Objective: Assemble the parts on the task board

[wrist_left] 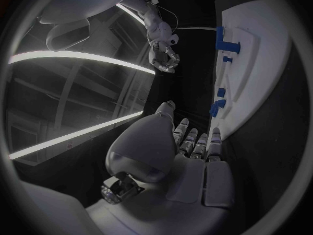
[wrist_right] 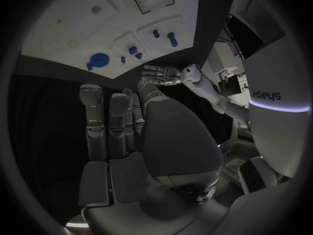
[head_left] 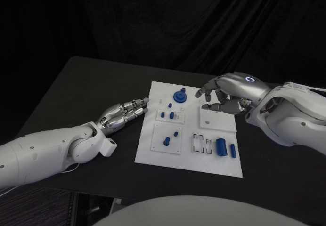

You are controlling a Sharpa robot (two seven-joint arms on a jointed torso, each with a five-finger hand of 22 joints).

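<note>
Hovering over the far right corner of the task board [head_left: 204, 162], the right hand [head_left: 227, 94] seems in the head view to be between picks: its fingers [head_left: 207, 88] are curled loosely apart and hold nothing, so I judge the step in hand is choosing a part. The left hand [head_left: 126, 113] hovers above the desk [head_left: 75, 84] just beside the board's left edge, fingers straight and pressed together, empty. A blue round knob [head_left: 180, 96] stands at the board's far edge; two blue cylinders [head_left: 226, 147] lie loose near its right side, and small blue pegs [head_left: 171, 114] stand in the middle plates. The next move likely calls for lowering onto a loose cylinder. From the left wrist, the left hand's fingers [wrist_left: 195, 141] point along the board's edge, touching no part. From the right wrist, the right hand's fingers [wrist_right: 107, 122] are extended and apart, the knob [wrist_right: 99, 60] beyond them
</note>
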